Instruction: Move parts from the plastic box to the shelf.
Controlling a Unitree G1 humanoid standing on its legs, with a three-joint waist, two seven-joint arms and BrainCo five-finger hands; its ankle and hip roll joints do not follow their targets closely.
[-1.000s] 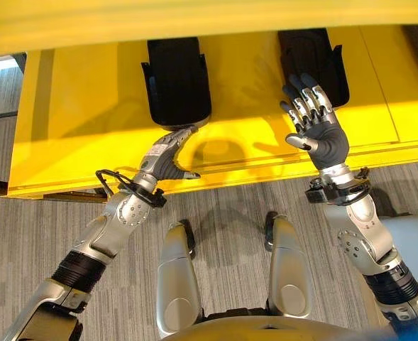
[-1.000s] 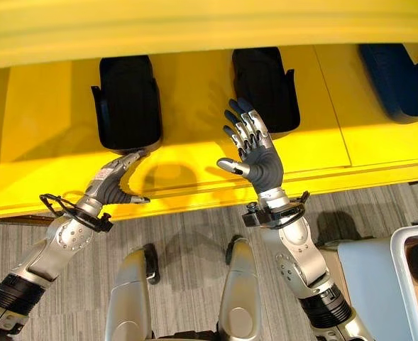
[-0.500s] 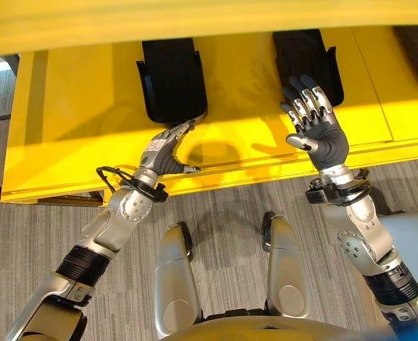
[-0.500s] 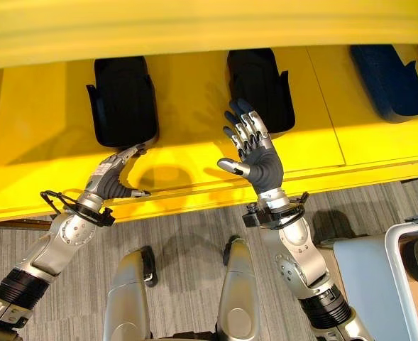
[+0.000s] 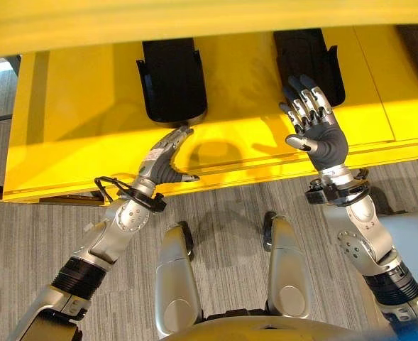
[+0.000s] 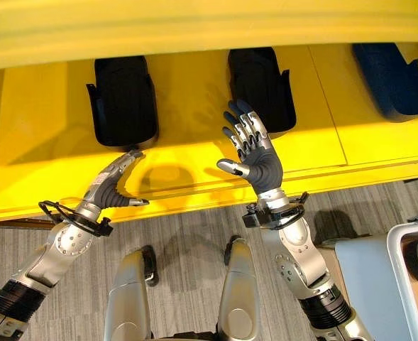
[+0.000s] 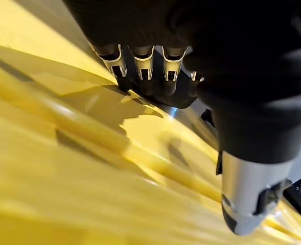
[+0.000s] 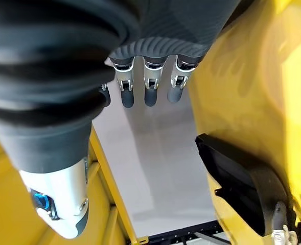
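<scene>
Left hand (image 5: pixel 165 158): fingers straight and slightly spread, thumb out to the side, nothing held; poised over the front part of the yellow shelf (image 5: pixel 74 121), fingertips just short of the near end of the left black part (image 5: pixel 172 79) and, as far as the head views show, apart from it. Right hand (image 5: pixel 318 128): palm up toward the camera, fingers extended and fanned apart, thumb out, empty; raised over the front of the same shelf, its fingertips overlapping the near end of the middle black part (image 5: pixel 306 51) in the head views, contact not determinable. Left black part: dark moulded tray-like piece with raised side walls, lying flat on the shelf surface, long axis running front to back. Middle black part: same form, same orientation, well apart from the first, further along the shelf toward the robot's right. Third part (image 6: pixel 390 77): dark blue-black, same form, lying angled on the shelf at the far right. Shelf: yellow, flat deck with a raised front lip, an upper yellow level across the top above it. Plastic box (image 6: pixel 411 264): pale rim and wall visible at the lower right corner, on the grey striped carpet (image 5: pixel 52 241), contents not discernible.
</scene>
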